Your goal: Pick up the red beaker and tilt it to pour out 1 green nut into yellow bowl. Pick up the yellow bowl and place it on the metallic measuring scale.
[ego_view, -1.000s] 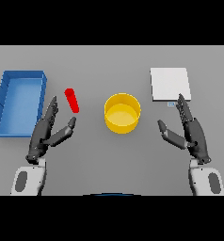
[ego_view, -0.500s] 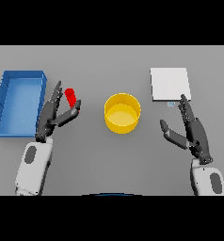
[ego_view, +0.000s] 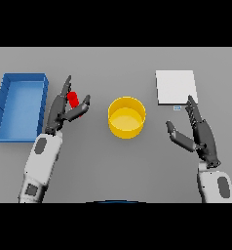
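Head view: red beaker (ego_view: 72, 99) between fingers and thumb of left hand (ego_view: 64, 108), hand still open round it (lift not evident). Yellow bowl (ego_view: 126, 117) mid-table, apparently empty; pour pending. Metallic measuring scale (ego_view: 175, 87) bare. Right hand (ego_view: 198, 134) idle, fingers straight.

Head view — steeply down, tabletop (ego_view: 116, 63)

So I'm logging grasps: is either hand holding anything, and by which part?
No firm hold shows. The left hand brackets the red beaker; contact cannot be told. The right hand holds nothing.
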